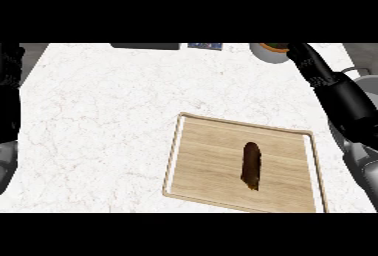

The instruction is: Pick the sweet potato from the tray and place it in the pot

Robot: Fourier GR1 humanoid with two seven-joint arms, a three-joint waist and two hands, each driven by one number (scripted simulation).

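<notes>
The sweet potato (251, 165) lies ungrasped, lengthwise on the wooden tray (214, 152), while the right hand (304, 56), finger state indiscernible, apparently reaches toward the pot (267, 56) at the far edge.

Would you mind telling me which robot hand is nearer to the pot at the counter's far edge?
Right. The right robot hand reaches up beside the pot. The left robot hand sits at the view's left edge, across the whole counter from it.

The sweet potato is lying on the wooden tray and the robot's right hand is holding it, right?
Not quite. The sweet potato does lie on the wooden tray, but nothing is holding it. The head view shows the right hand far away at the counter's back edge, by the pot.
</notes>
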